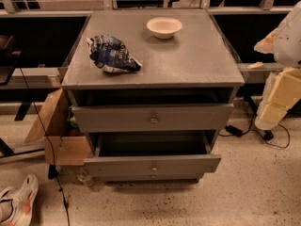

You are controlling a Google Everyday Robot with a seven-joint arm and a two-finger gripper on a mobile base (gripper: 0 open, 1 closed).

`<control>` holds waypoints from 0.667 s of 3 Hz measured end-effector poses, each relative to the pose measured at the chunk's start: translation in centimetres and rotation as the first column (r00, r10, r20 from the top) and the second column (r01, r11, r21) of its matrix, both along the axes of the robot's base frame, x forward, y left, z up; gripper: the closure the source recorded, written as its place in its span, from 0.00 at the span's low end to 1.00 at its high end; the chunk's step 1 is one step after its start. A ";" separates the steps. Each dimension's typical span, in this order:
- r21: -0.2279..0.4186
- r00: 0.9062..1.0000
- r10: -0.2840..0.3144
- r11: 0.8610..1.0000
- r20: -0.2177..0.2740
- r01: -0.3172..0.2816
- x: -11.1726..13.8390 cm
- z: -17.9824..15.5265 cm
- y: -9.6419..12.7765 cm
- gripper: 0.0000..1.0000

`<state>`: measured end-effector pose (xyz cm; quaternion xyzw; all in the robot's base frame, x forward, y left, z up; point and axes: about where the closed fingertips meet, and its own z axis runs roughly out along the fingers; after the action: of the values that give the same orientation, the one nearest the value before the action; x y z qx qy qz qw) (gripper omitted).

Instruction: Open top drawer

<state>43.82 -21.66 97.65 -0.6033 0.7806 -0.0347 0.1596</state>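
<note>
The top drawer is a wide grey front panel with a small round brass knob at its centre, just under the cabinet top. A dark gap shows above the panel, which seems to stand slightly forward of the cabinet. My gripper hangs at the right edge of the view, cream-yellow below the white arm. It is to the right of the cabinet, higher than the cabinet top, and touches nothing.
The shallower drawer below is pulled well out, its dark box showing. A white bowl and a crumpled blue bag lie on the cabinet top. A cardboard box stands at the left, a shoe bottom left, cables on the right floor.
</note>
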 end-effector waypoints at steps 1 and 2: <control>0.009 1.000 0.001 1.000 0.008 -0.001 0.0 0.1 0.0 0.00; 0.016 0.999 -0.024 1.000 0.026 0.024 0.0 -2.1 0.2 0.00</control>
<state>43.77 -21.49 95.58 -0.5921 0.7859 -0.0386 0.1740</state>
